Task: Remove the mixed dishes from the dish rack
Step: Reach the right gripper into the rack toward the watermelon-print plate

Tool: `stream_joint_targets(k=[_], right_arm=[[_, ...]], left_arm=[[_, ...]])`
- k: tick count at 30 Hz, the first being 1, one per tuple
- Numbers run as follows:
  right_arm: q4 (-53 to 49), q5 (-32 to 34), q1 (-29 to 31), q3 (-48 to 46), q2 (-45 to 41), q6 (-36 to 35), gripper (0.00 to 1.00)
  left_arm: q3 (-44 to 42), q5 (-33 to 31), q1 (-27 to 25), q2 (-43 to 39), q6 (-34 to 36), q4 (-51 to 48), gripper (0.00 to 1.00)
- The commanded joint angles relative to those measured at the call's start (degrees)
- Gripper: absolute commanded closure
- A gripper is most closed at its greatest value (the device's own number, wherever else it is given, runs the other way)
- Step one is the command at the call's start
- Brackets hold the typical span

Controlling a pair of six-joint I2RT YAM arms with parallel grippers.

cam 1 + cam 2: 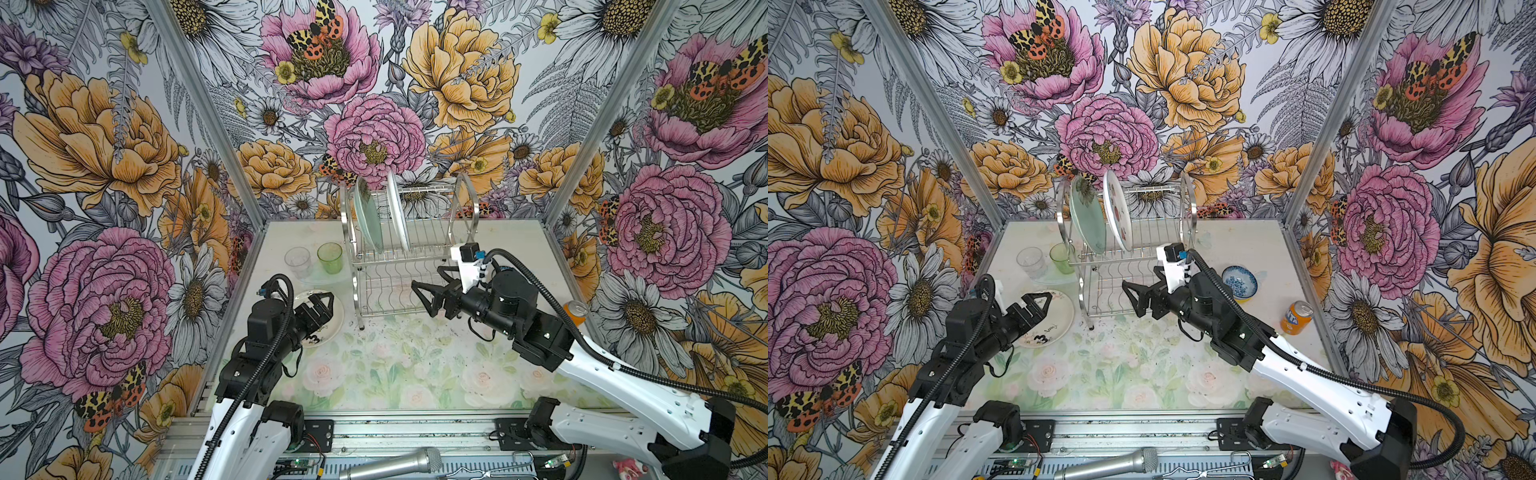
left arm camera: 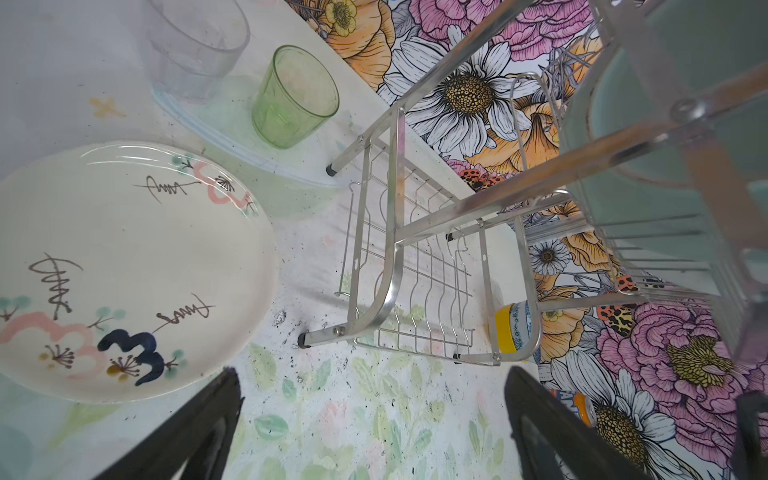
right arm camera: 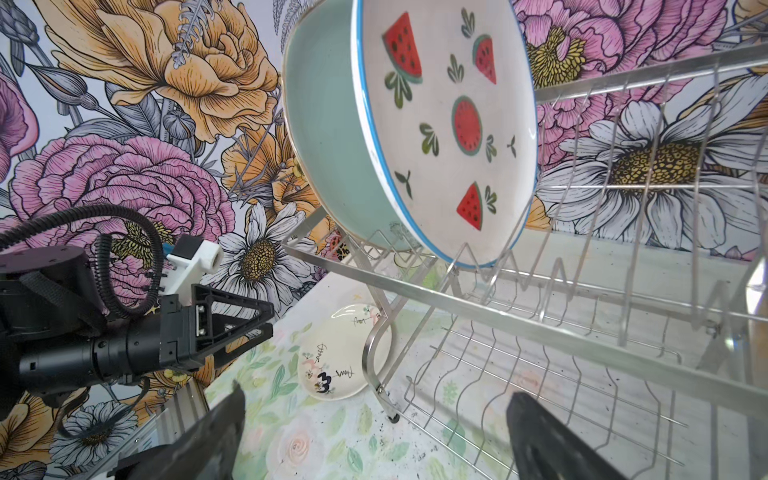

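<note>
My left claw point(image 2: 374, 374) gapes wide, empty, at the frame's bottom; the cream plate point(image 2: 124, 270) lies on the worktop point(image 2: 332, 436) at left. My right claw point(image 3: 376, 395), equally wide and empty, faces the dish rack point(image 3: 540, 328); the pale green plate point(image 3: 332, 124) and watermelon plate point(image 3: 449, 124) stand in it, top centre.

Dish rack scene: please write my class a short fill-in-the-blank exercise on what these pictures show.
The dish rack holds ____ plates, both on edge.
The white plate is painted with ____ slices.
The tumbler beside the clear glass is coloured ____.
Missing words: two; watermelon; green.
</note>
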Motion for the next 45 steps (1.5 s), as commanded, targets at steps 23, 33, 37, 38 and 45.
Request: stream_joint_targets(k=[23, 33, 37, 38, 45], right_arm=[[-1.59, 11.43, 2.86, 17.14, 12.21, -11.25, 0.02], [-1.54, 16.07, 1.73, 20.40, 17.40, -13.20, 0.03], [-1.47, 18.17, 0.95, 22.17, 19.72, -12.12, 0.05], [-1.45, 18.20, 0.70, 22.59, 20.21, -11.76, 0.06], [-1.15, 19.72, -0.05, 24.33, 22.64, -10.74, 0.13]], left_arm=[[5.83, -3.29, -5.19, 6.68, 3.09, -0.98, 0.01], [5.76, -1.79, -5.27, 7.88, 3.27, -0.98, 0.01], [5.46, -1.64, -5.26, 7.73, 3.32, -0.89, 0.01], [5.27, -1.58, -5.28, 7.70, 3.23, -0.81, 0.01], [3.88, -1.11, -5.28, 7.70, 2.65, 0.75, 0.01]])
